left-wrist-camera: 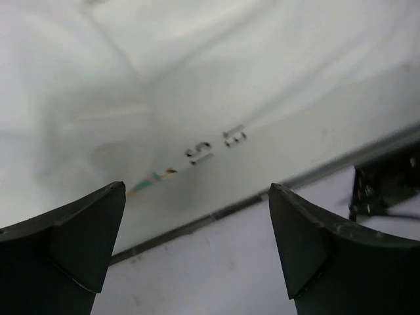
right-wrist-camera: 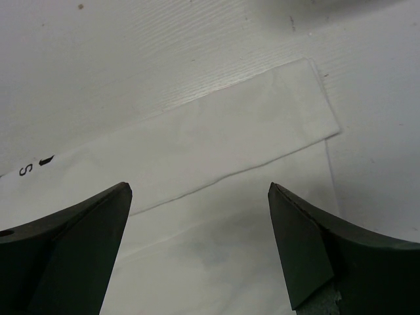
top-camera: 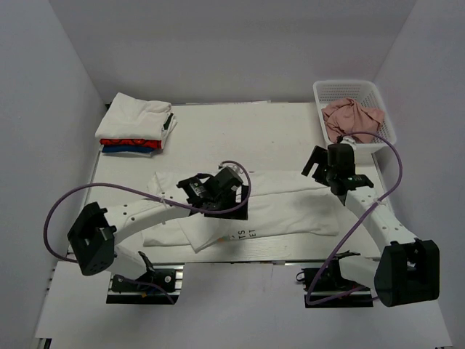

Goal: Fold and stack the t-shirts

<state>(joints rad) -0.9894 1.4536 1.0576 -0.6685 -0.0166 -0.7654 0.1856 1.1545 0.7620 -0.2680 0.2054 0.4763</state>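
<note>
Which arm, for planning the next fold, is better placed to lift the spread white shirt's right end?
Likely right: its open gripper hangs over that end of the shirt; the left gripper is mid-shirt, by the lettering.

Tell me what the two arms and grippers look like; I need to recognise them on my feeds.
The left arm and right arm have white links with black joint housings. A purple cable loops beside each. The left gripper and right gripper are black, with dark wedge-shaped fingers. Few markings show.

A robot lab cell is showing itself: plain white walls (top-camera: 218, 51) are boxing in a white table (top-camera: 276, 131); bolted arms (top-camera: 138, 214) are trailing purple cables (top-camera: 94, 185).
</note>
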